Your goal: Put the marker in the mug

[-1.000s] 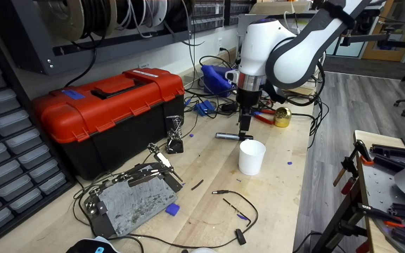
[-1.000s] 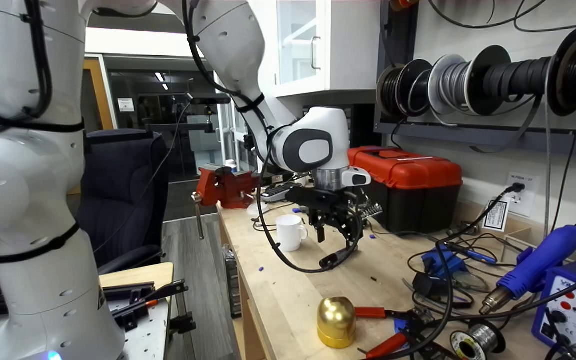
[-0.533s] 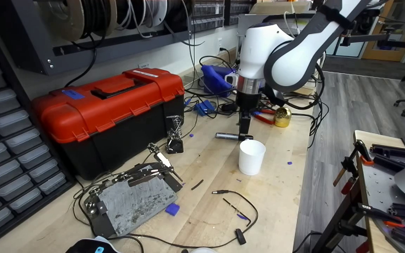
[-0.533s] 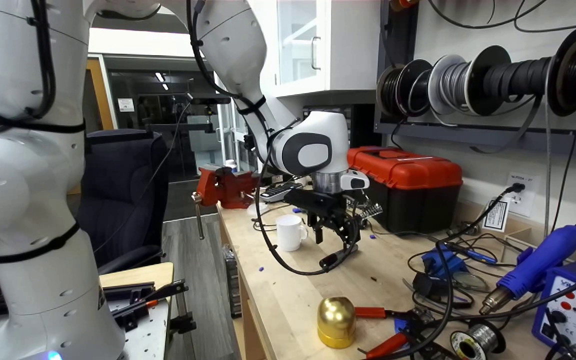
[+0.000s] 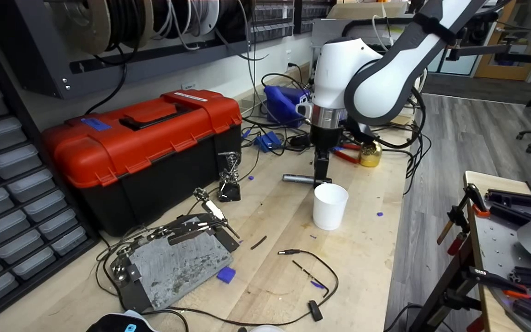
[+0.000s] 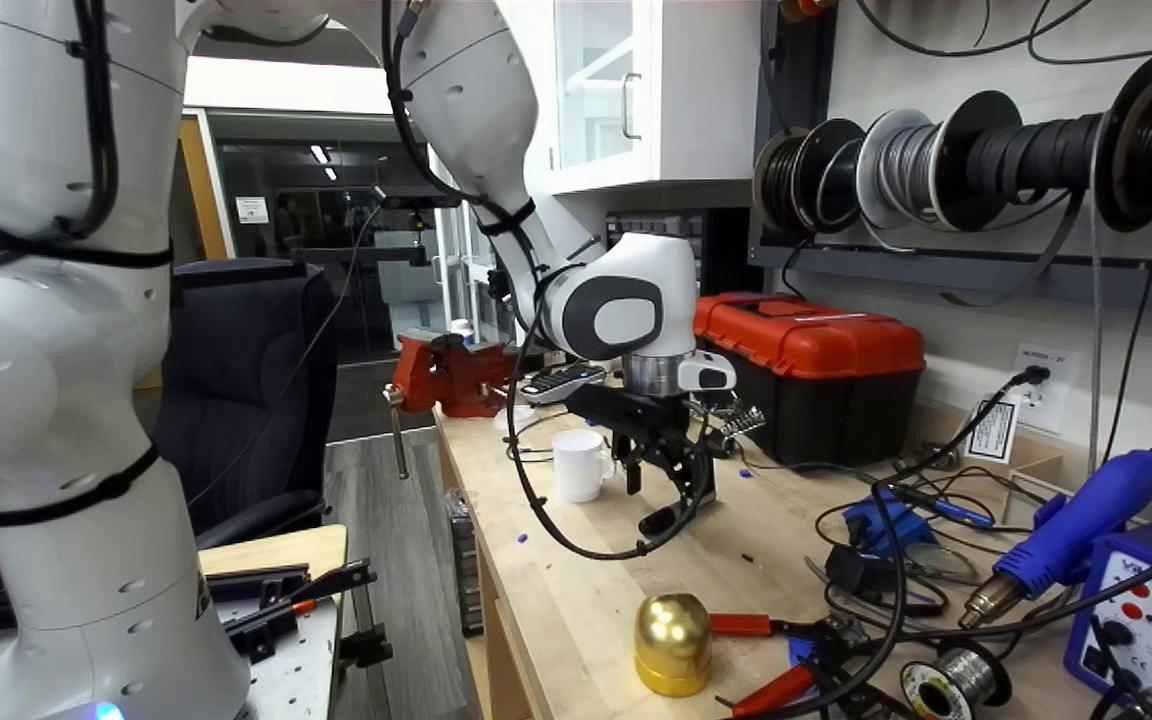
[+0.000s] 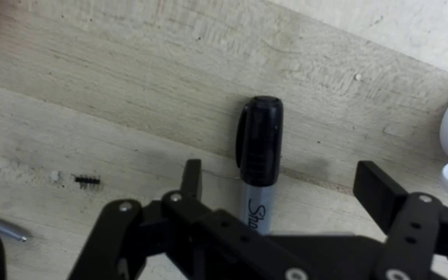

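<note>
White mug (image 5: 330,207) upright, its floor hidden; marker (image 7: 261,163) lying nearby, red toolbox (image 5: 152,157) closed; jaws apart.

A red-lidded toolbox (image 5: 150,161) stands on the workbench (image 5: 362,263), a golden dome (image 6: 673,645) near a red-handled tool (image 6: 778,690).

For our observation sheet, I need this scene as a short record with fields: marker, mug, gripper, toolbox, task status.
marker: black-capped, lying on the worktop
mug: white, upright, with a handle, near the marker
gripper: open, a gap on each side of the marker in the wrist view
toolbox: red lid, black body, on the worktop
task status: not yet done; the marker is outside the mug and not gripped
</note>
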Robot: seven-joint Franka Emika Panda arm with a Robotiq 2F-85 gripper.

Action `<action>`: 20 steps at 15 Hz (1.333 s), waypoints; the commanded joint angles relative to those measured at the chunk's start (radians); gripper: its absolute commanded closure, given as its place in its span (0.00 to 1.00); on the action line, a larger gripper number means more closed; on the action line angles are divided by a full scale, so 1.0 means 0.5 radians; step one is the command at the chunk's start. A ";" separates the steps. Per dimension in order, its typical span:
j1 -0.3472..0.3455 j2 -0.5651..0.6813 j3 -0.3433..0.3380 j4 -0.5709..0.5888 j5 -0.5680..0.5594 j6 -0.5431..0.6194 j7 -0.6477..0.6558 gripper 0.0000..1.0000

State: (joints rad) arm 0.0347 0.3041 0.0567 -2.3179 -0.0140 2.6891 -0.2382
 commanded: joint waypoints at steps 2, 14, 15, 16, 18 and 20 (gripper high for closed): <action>-0.052 0.021 0.046 0.009 0.051 0.029 -0.016 0.00; -0.078 0.076 0.051 0.010 0.076 0.030 -0.008 0.26; -0.079 0.071 0.052 0.011 0.078 0.030 -0.004 0.32; -0.077 0.068 0.051 0.014 0.075 0.025 0.000 0.40; -0.081 0.063 0.056 0.022 0.084 0.017 -0.005 0.53; -0.082 0.059 0.056 0.032 0.085 0.011 -0.003 0.65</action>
State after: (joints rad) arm 0.0129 0.3380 0.0670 -2.3073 0.0142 2.6892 -0.2382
